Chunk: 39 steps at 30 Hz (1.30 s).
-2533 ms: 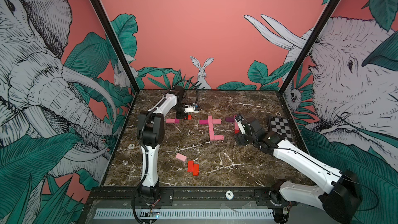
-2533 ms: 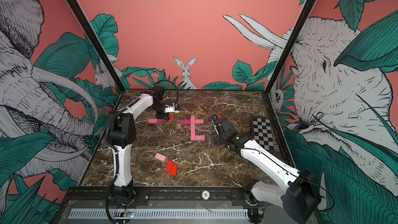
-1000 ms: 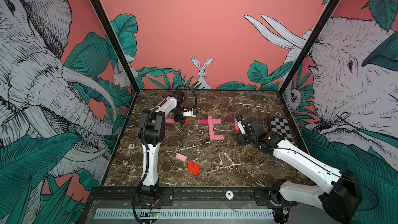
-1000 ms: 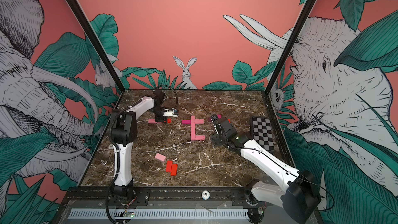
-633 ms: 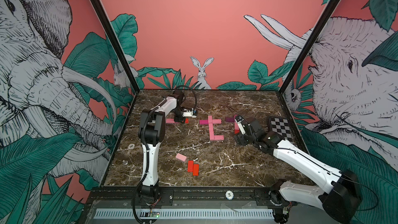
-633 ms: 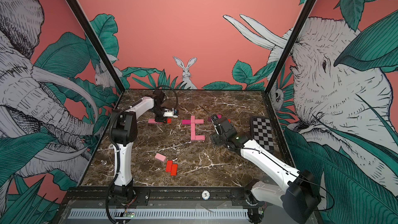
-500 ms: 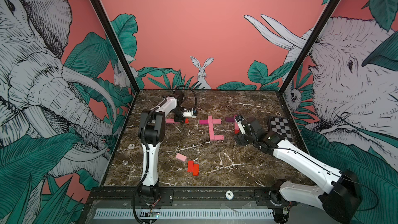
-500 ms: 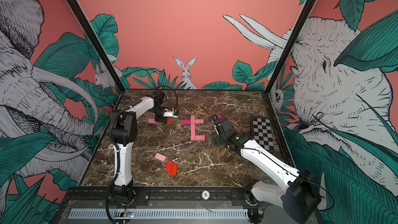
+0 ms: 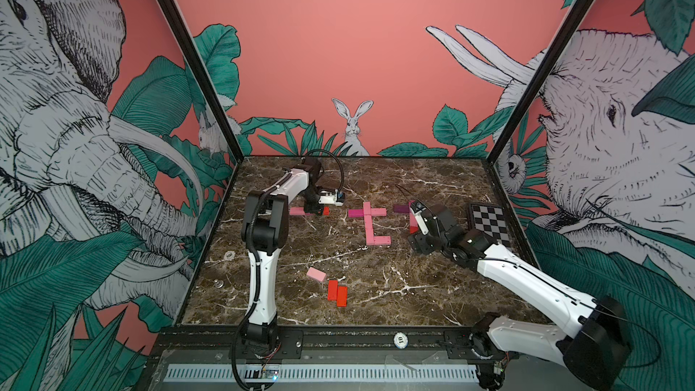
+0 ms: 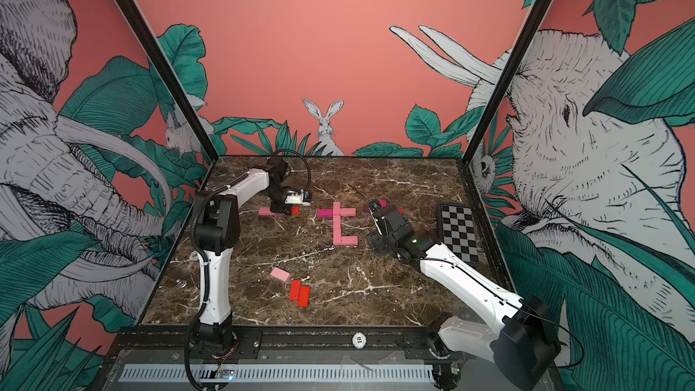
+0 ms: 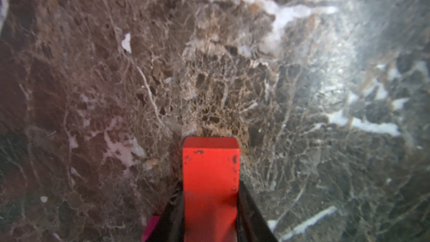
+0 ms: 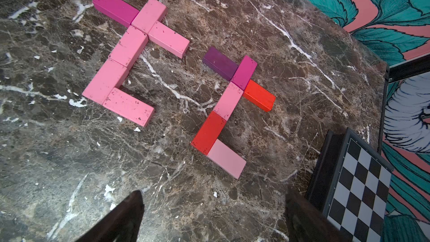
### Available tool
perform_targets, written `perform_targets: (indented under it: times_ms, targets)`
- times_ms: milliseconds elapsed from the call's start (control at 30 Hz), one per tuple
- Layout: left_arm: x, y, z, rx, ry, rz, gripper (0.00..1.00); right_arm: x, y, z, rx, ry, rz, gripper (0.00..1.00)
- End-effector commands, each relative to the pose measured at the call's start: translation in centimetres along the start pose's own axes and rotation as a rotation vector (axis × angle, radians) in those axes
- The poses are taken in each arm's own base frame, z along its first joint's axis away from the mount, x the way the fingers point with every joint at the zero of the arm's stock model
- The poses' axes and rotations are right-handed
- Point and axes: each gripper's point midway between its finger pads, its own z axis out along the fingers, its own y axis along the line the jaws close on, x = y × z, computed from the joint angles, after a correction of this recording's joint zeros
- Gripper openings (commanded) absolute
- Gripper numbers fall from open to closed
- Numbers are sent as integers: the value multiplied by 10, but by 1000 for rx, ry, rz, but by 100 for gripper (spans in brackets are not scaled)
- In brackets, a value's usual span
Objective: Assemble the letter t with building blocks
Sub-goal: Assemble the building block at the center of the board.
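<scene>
My left gripper [image 11: 210, 208] is shut on a red building block [image 11: 210, 178], its fingers [image 11: 247, 210] pressed on the block's two long sides. In both top views this block [image 9: 325, 210] [image 10: 295, 211] sits low at the right end of a short pink row [image 9: 298, 211]. A pink and magenta letter t [image 9: 370, 225] [image 12: 130, 52] lies mid-table. A second t [image 12: 229, 103] of purple, magenta, red and pale pink blocks lies beside it. My right gripper [image 12: 214, 199] hangs open over bare marble just in front of that one.
A checkerboard plate [image 9: 489, 220] [image 12: 363, 182] lies at the right edge, close to my right arm. One pale pink block [image 9: 316, 274] and two red blocks [image 9: 336, 292] lie loose near the front centre. Walls close in the table on the left, right and back.
Since the earliest frames my left gripper has shifted slightly left and down with the red block. Over the last second nothing has moved. The right arm has kept still.
</scene>
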Motion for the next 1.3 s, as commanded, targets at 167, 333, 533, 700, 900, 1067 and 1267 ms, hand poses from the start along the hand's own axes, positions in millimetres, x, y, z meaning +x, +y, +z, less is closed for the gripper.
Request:
perform_targets:
  times_ms: [167, 333, 533, 700, 900, 1067, 1267]
  targets:
    - [11, -19, 8, 66, 35, 25, 16, -5, -6, -5, 17, -26, 19, 93]
    - [12, -21, 8, 70, 38, 32, 16, -5, -6, -5, 19, -27, 19, 93]
    - [14, -22, 10, 76, 46, 38, 16, -5, -7, -6, 22, -27, 19, 93]
    - [15, -22, 10, 71, 54, 43, 16, -5, -7, -7, 24, -31, 21, 93]
    - [19, -23, 11, 75, 67, 49, 16, -5, -7, -7, 24, -32, 21, 93]
    - [21, -24, 12, 75, 77, 56, 16, -4, -8, -7, 25, -30, 20, 93]
    - [21, -25, 10, 74, 78, 57, 15, -4, -7, -7, 25, -30, 20, 93]
